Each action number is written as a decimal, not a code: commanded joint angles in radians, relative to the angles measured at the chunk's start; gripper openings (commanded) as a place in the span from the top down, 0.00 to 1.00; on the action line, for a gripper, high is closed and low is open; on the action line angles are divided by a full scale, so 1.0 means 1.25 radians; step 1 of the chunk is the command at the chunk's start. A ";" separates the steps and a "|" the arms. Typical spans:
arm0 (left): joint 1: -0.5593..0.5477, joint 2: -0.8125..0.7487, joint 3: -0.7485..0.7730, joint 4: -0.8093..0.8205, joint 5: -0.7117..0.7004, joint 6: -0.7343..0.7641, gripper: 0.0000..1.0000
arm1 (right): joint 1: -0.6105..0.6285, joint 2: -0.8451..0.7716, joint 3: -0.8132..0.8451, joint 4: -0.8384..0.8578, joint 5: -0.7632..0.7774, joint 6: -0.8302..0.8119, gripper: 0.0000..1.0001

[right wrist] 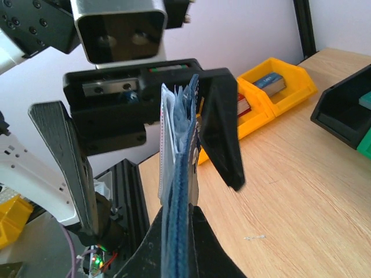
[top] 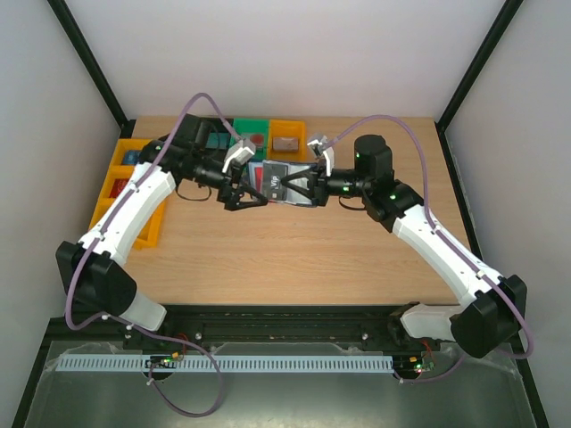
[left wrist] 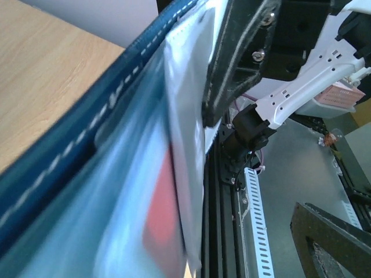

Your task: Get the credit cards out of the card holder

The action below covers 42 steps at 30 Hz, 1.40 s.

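The navy card holder [top: 284, 184] hangs in the air above the table's middle, between both grippers. My right gripper [right wrist: 181, 214] is shut on its stitched navy edge [right wrist: 182, 191]; it also shows in the top view [top: 303, 185]. A dark grey card and a red card show in the holder's clear plastic sleeves. My left gripper [top: 243, 189] is open, its fingers [right wrist: 223, 133] wide apart on either side of the holder's far end. In the left wrist view the holder [left wrist: 75, 145] fills the left side, with a pale sleeve [left wrist: 185, 121] and a reddish card [left wrist: 159, 226] inside.
Yellow bins [top: 125, 192] stand at the table's left, and a green bin [top: 245, 134] and an orange-yellow bin [top: 287, 135] at the back, just behind the grippers. A black bin [right wrist: 348, 110] shows in the right wrist view. The wooden table [top: 294, 259] lies below.
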 commanded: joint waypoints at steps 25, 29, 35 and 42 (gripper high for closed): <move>-0.038 0.001 0.014 0.187 -0.438 -0.241 0.98 | -0.053 -0.089 0.009 0.000 0.107 0.011 0.72; -0.039 0.002 0.031 0.156 -0.316 -0.215 0.98 | -0.033 -0.048 -0.112 0.457 -0.126 0.313 0.71; -0.030 0.001 0.058 0.080 -0.122 -0.131 0.98 | -0.033 0.037 -0.085 0.368 -0.011 0.299 0.85; -0.030 -0.001 0.077 0.015 -0.054 -0.047 0.98 | -0.033 0.049 -0.081 0.310 -0.018 0.242 0.86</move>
